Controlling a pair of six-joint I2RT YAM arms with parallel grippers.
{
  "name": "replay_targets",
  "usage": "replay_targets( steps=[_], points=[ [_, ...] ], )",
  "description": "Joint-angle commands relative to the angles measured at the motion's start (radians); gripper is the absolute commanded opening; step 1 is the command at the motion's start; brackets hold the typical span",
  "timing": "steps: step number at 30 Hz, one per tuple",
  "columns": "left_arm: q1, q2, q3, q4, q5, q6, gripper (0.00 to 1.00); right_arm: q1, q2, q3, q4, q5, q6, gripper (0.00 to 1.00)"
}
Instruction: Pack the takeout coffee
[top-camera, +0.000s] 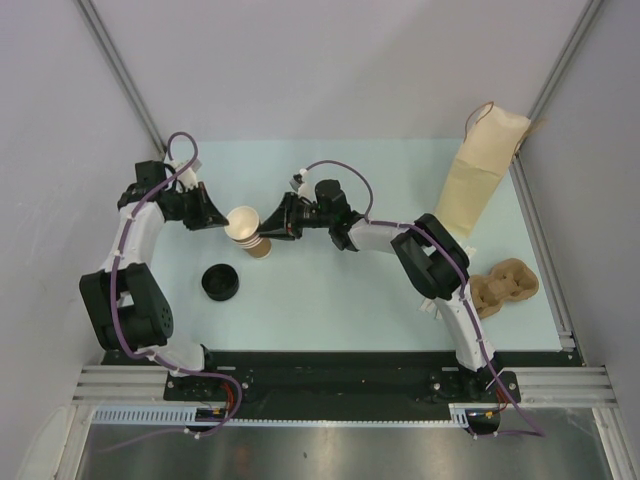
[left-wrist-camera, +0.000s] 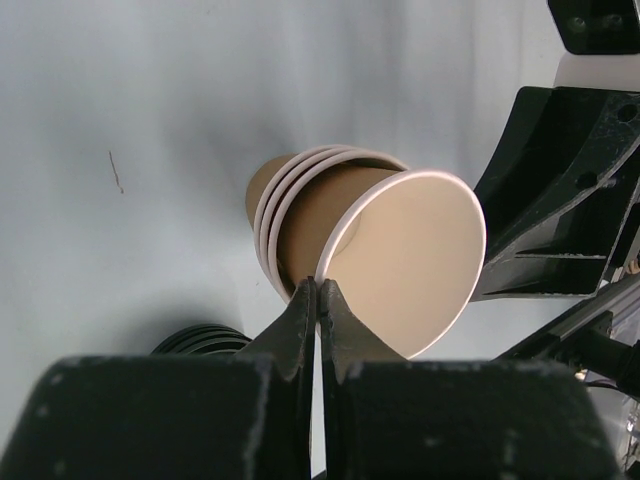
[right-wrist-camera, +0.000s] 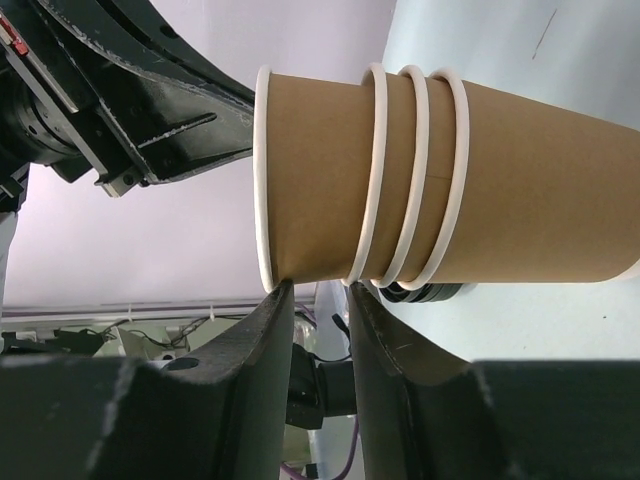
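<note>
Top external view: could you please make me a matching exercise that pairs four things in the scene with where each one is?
Things:
1. nested paper cups
2. black lids
3. paper bag
4. pulp cup tray

Places:
A. lying at the far right
B. on the right side, nearer than the bag
C. pinched by a rim in the left gripper
D. left of centre, just nearer than the cups

Pairs: 1-C, 2-D, 3-A, 4-B
</note>
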Motion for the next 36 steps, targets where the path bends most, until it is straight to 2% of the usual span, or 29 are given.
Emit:
replay_targets(
  steps=[1,8,16,23,28,32,33,36],
  points=[
    [-0.005,-0.045,0.011,-0.006,0.047,-0.007,0.0,0.006,0.011,0.05,0.013,0.004,-0.006,0.34],
    [0.004,-0.03,0.081,-0.034,0.072,-0.015,0.0,0.003,-0.018,0.05,0.0,-0.009,-0.023,0.36],
    [0.006,-0.002,0.228,-0.095,0.116,-0.012,0.0,-0.022,-0.052,0.046,-0.065,-0.014,-0.089,0.4],
    [0.007,-0.016,0.314,-0.126,0.139,-0.004,0.0,-0.051,-0.127,0.044,-0.138,-0.031,-0.184,0.53],
    [-0.002,-0.036,0.357,-0.204,0.169,0.074,0.0,-0.08,-0.202,0.042,-0.204,-0.057,-0.253,0.6],
    [-0.072,-0.076,0.339,-0.288,0.136,0.169,0.0,-0.126,-0.332,0.021,-0.362,-0.08,-0.357,0.68],
    [-0.089,-0.087,0.331,-0.296,0.109,0.195,0.0,-0.138,-0.361,0.009,-0.402,-0.08,-0.424,0.7],
    [-0.142,-0.122,0.293,-0.31,0.071,0.236,0.0,-0.187,-0.478,-0.028,-0.618,-0.079,-0.533,0.83]
  ],
)
